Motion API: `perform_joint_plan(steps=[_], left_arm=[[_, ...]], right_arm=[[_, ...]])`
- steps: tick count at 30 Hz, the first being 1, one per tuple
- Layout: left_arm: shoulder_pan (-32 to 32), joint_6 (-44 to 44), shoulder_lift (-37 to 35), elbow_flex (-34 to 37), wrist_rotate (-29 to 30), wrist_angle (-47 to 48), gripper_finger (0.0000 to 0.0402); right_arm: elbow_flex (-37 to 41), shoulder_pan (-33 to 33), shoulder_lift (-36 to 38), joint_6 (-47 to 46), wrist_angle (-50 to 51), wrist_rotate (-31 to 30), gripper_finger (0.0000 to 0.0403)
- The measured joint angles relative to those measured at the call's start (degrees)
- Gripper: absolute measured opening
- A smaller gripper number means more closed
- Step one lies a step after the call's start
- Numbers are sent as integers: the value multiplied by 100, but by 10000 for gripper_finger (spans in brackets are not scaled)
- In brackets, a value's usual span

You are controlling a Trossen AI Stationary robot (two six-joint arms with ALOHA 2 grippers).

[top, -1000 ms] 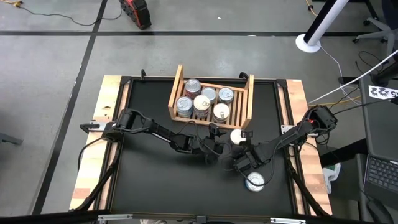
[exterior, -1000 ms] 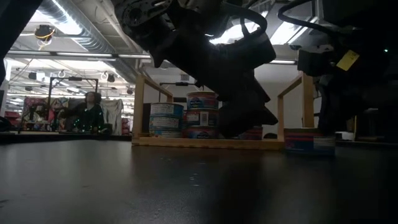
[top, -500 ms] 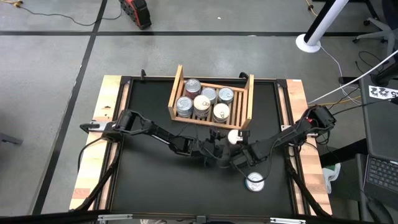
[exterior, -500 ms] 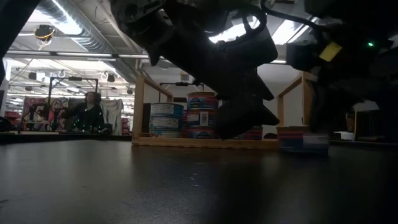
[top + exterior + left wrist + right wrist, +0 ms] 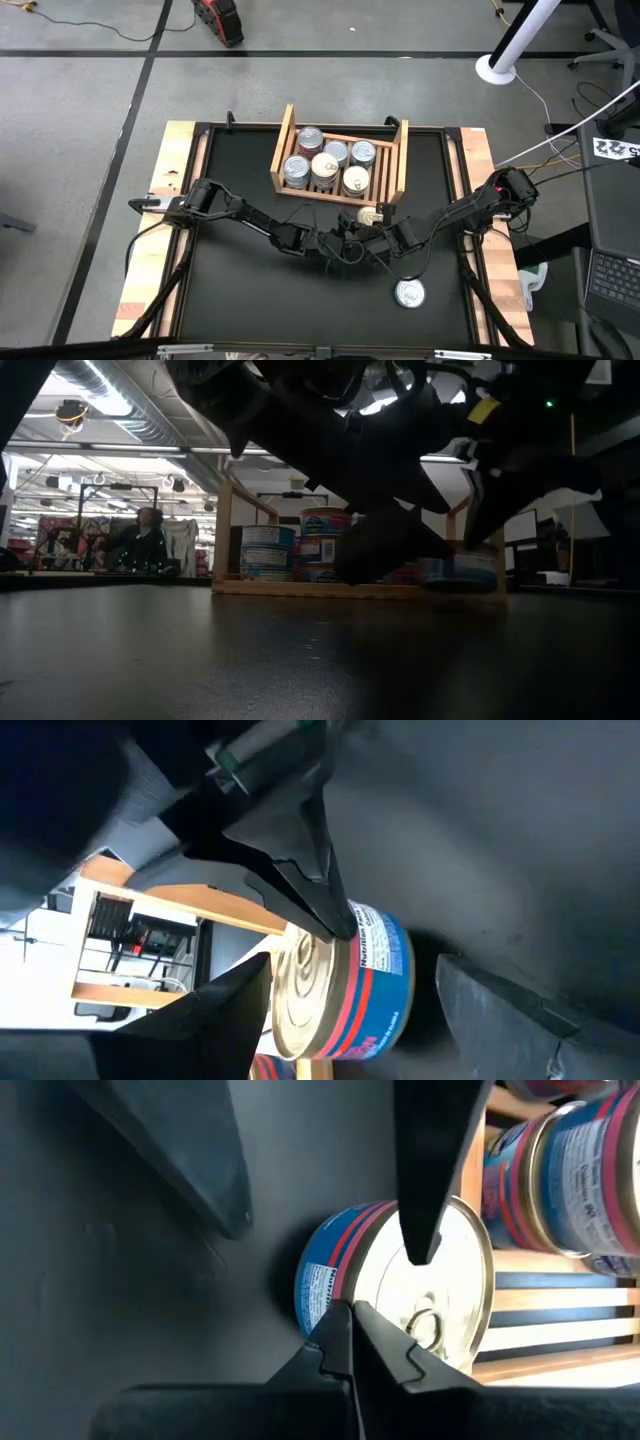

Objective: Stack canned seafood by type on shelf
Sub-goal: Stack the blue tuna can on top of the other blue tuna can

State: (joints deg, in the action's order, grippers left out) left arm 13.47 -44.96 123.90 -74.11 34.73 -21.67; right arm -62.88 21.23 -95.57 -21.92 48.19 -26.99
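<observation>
A blue-and-red-labelled tin (image 5: 371,214) with a pale lid is tilted and raised off the mat, just in front of the front edge of the wooden shelf (image 5: 284,150), which holds several tins (image 5: 325,165). My right gripper (image 5: 381,229) is shut, its tips against that tin (image 5: 400,1285). My left gripper (image 5: 352,241) is open and rolled on its side. One of its fingers (image 5: 428,1190) reaches over the lid and the other (image 5: 520,1015) lies low beside the base. In the low view the tin (image 5: 460,572) shows under both dark arms. My right gripper's shut fingertips (image 5: 348,1325) bear on the tin's side wall just under the lid rim (image 5: 325,1295). They come slanting down from the table's near right, and the tin's far side is against the shelf front. My left gripper: I cannot tell whether its upper finger touches the lid (image 5: 295,990).
Another tin (image 5: 409,292) stands alone on the black mat near the table's front right. The shelf's raised side boards (image 5: 402,155) flank the stacked tins. Open mat lies to the left and at the front. A person shows far behind in the low view.
My right gripper has moved from beside the loose front tin toward the far edge and a little left. The blue-and-red tin has gone ahead of it up to the shelf's front edge. My left gripper has shifted slightly right, staying around the tin.
</observation>
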Motion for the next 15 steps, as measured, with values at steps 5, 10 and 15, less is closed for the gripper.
perform_joint_plan(steps=[5,10,15], left_arm=[[0,-164,-9,0,-1,-2,280],[-2,-392,-9,0,1,0,280],[-2,-625,-10,0,13,4,280]], right_arm=[[-164,2,0,141,10,-3,1],[-259,2,0,143,27,-32,1],[-396,2,0,145,102,5,0]])
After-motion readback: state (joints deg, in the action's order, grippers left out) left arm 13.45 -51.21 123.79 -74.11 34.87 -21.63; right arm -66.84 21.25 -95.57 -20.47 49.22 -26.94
